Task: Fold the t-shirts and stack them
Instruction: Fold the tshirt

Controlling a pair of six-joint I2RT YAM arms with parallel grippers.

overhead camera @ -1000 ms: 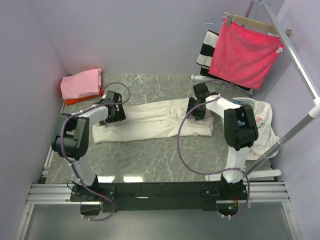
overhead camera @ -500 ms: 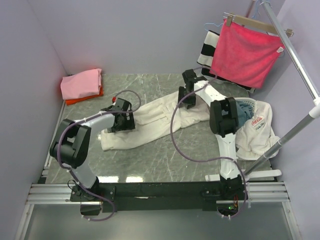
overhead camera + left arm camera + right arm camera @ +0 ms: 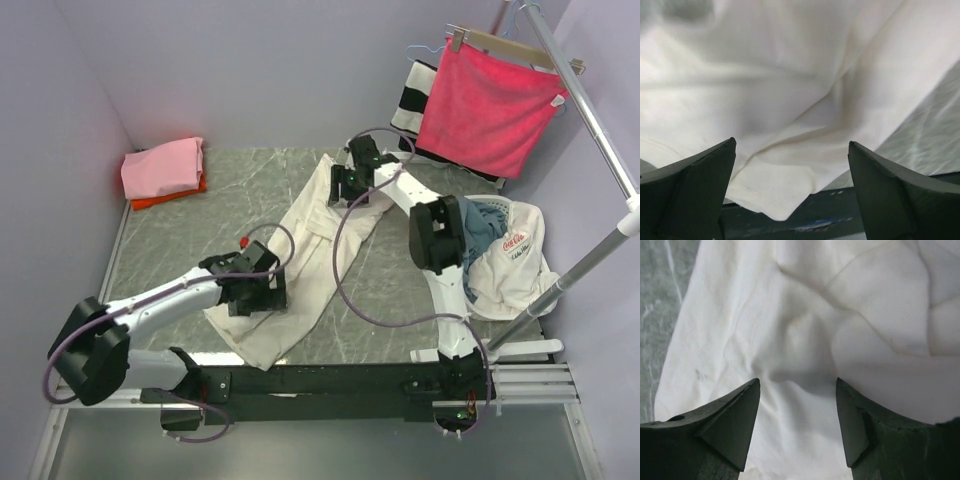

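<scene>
The large cream t-shirt (image 3: 322,235) lies folded into a long strip, running diagonally from the far middle of the table to its near left edge. My left gripper (image 3: 262,292) is over its near end, jaws open; the left wrist view (image 3: 791,142) shows a corner of the cream shirt (image 3: 780,100) hanging over the dark front rail. My right gripper (image 3: 345,188) is over the far end, jaws open with rumpled cream cloth (image 3: 805,330) between and below the fingers (image 3: 740,415). The folded pink t-shirt (image 3: 162,165) lies on the orange-red one (image 3: 150,203) at the far left.
A bright red cloth (image 3: 490,100) hangs on a wooden hanger at the far right, with a striped cloth (image 3: 411,95) behind it. A white printed garment (image 3: 515,250) and a blue cloth (image 3: 488,218) are heaped at the right. A metal clothes rail (image 3: 600,135) slants along the right side.
The cream shirt has swung from lying across the table to a diagonal. My left gripper has moved toward the near edge with its end, and my right gripper has moved farther back.
</scene>
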